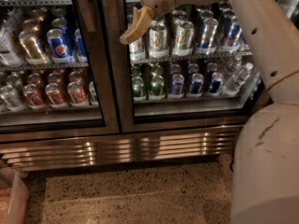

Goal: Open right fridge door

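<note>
**A:** Status?

**B:** Pincer (133,28) is at the top of view on the 1 white arm (261,31). It is tan, blunt and wedge-shaped, angled down-left. Released or clenched: cannot tell. Nothing visibly held.

**A:** Door?

**B:** Right fridge door (184,62) is directly behind the pincer, spreading right of it and below it. It looks shut, flush with the left door (56,122). The pincer sits in front of the glass near its left edge. Touching or apart: cannot tell.

**A:** Handle?

**B:** Can't pick it out. The brushed steel frame (187,123) rings the glass, with black edging inside. My guess is the handle is on the upright just left of the pincer.

**A:** Approach?

**B:** My call:
- Grab the bar, not the pane. Glass is smooth and flat, so no purchase.
- Set the pincer square to the bar. Brushed steel is slick.
- Pull steady, no jerk. The seal likely resists first.
- Follow an arc. The hinge is presumably far right of the pincer.

**A:** Surroundings?

**B:**
- Behind the pincer: 2 wire shelves of cylindrical cans, green-silver cans (158,34) at its level and blue cans (196,83) below.
- Far left: Pepsi can (60,45).
- Well below: ribbed steel grille (121,148), then speckled floor (131,195).
- Lower right: the robot's rounded white body (266,171), close to the swing path.
</note>
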You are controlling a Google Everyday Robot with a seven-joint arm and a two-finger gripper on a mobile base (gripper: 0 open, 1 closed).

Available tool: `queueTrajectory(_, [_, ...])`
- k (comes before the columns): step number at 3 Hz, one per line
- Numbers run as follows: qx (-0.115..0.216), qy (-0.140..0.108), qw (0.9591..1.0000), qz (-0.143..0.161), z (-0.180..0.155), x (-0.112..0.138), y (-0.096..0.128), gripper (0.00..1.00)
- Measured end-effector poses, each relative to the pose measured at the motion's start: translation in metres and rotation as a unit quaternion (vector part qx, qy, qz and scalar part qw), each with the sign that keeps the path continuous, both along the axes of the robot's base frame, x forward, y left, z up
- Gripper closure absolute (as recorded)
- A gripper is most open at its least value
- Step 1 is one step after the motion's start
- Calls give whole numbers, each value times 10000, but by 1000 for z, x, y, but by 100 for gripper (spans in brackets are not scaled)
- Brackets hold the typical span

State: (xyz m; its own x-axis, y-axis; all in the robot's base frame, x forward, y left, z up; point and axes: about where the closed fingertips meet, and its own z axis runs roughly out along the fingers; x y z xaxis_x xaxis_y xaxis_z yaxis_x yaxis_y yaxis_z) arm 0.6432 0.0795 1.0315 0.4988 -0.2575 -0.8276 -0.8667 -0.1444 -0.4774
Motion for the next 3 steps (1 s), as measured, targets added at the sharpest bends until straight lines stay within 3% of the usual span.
queueTrajectory(3, [136,32,9996,262,-6,-4,11,0])
